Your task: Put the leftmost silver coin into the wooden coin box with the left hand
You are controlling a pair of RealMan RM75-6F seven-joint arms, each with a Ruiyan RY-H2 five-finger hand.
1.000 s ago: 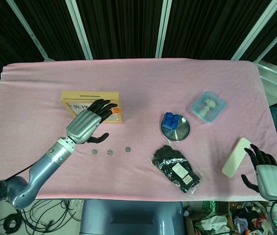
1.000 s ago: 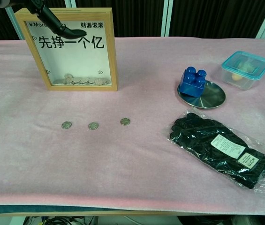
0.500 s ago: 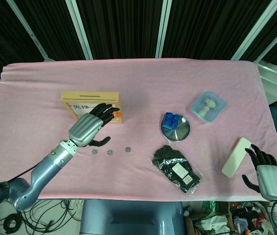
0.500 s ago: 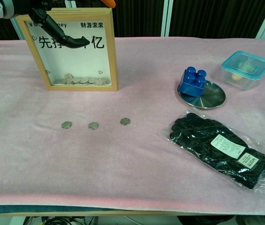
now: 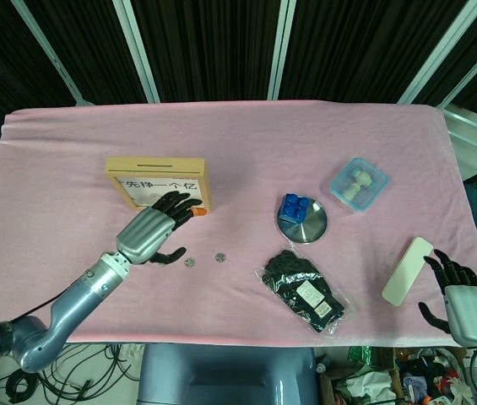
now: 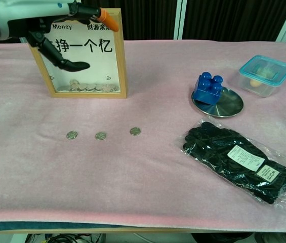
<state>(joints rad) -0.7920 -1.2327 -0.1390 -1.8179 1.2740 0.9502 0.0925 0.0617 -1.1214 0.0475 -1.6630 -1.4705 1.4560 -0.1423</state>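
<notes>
Three silver coins lie in a row on the pink cloth, and the leftmost coin (image 6: 72, 135) rests alone at the row's left end. The wooden coin box (image 6: 123, 61) stands upright behind them, its slot on top (image 5: 155, 164). My left hand (image 5: 149, 234) hovers above the cloth in front of the box with fingers spread, holding nothing. In the head view it hides the leftmost coin; the other two coins (image 5: 190, 261) show beside its thumb. In the chest view the left hand (image 6: 46, 28) is high, well above the coins. My right hand (image 5: 466, 308) rests open at the table's near right corner.
A blue brick (image 6: 208, 88) sits on a round silver dish (image 6: 229, 107) right of centre. A clear container with a blue lid (image 6: 266, 75) stands at the far right. A bagged pair of black gloves (image 6: 239, 159) lies near the front. A white flat piece (image 5: 407, 270) lies by my right hand.
My left hand has drawn back from the box face and come down toward the coin row, now covering the leftmost coin in the head view. The right hand has stayed put.
</notes>
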